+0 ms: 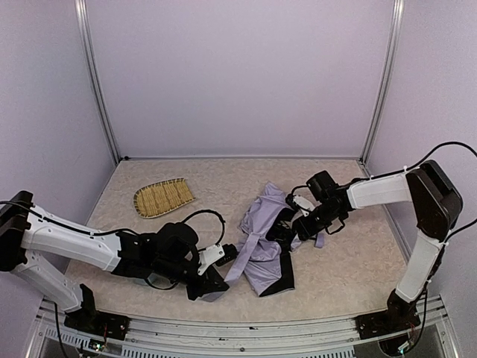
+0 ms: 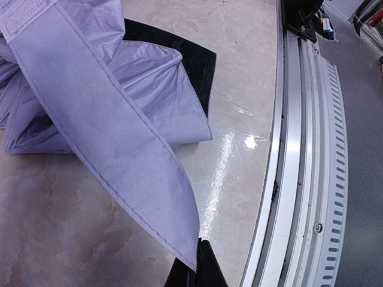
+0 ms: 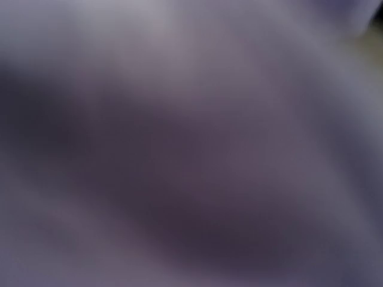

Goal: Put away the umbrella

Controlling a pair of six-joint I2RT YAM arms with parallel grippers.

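Observation:
The umbrella [image 1: 264, 250] lies collapsed in the middle of the table, with crumpled pale lavender fabric and black lining showing at its near edge. Its flat lavender strap [image 2: 119, 155] trails toward the front of the table. My left gripper [image 2: 200, 266] is shut on the strap's pointed tip, low over the table near the front edge [image 1: 215, 286]. My right gripper [image 1: 287, 231] is pressed against the umbrella's right side, its fingers buried in the folds. The right wrist view shows only blurred lavender fabric [image 3: 191, 143], so the jaws are hidden.
A woven bamboo tray [image 1: 164, 198] lies at the back left of the table. A metal rail [image 2: 299, 179] runs along the near edge, just beside my left gripper. Enclosure walls stand behind and on both sides.

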